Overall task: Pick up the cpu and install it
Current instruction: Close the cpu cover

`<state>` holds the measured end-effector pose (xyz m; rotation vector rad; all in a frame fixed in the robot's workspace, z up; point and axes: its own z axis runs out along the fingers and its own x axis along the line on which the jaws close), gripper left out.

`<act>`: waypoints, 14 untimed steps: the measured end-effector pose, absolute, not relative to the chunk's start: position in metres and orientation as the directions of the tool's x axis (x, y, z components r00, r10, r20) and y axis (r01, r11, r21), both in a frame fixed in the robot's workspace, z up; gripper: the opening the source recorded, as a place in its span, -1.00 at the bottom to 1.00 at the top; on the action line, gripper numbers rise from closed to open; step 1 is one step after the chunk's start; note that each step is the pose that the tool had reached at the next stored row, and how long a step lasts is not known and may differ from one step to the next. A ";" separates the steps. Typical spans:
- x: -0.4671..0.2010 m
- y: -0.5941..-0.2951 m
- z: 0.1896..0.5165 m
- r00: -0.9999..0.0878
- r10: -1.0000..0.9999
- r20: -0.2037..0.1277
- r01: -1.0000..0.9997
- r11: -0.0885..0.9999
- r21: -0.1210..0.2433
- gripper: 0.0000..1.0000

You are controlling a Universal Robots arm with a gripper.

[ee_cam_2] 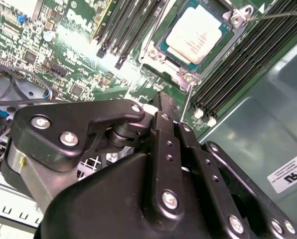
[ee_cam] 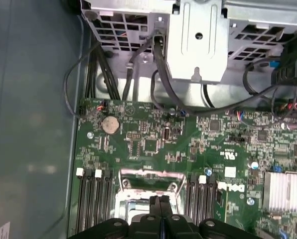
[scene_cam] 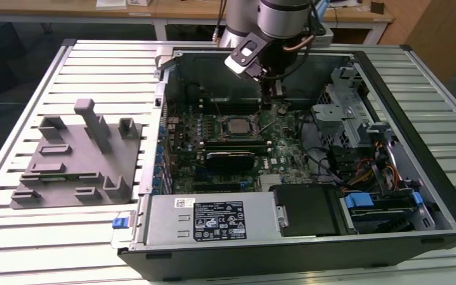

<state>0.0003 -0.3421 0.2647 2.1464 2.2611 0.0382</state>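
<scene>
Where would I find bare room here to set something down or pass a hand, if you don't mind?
Bare slatted table lies between the grey fixture and the near edge, and beyond the fixture. Inside the computer case it is crowded: the gripper hangs over the motherboard by the cpu, with cables packed beside the drive cage.

a lab: open computer case (scene_cam: 291, 256) on slatted metal bench (scene_cam: 46, 252), desks (scene_cam: 188, 8) behind

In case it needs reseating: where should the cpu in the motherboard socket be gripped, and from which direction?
The cpu lies flat, face up, in the socket frame, with memory slots alongside, so a sideways approach looks blocked. Probably best: pinch two opposite edges of its thin rim, coming straight down from above.
</scene>
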 end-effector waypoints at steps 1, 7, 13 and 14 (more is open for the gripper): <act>0.001 -0.342 0.264 -0.055 0.999 0.000 0.998 0.055 0.034 -0.79; 0.007 -0.341 0.263 -0.068 0.998 0.000 0.997 0.068 0.034 -0.79; 0.013 -0.337 0.263 -0.069 0.998 0.000 0.997 0.069 0.032 -0.79; 0.015 -0.337 0.262 -0.069 0.998 0.000 0.997 0.069 0.032 -0.79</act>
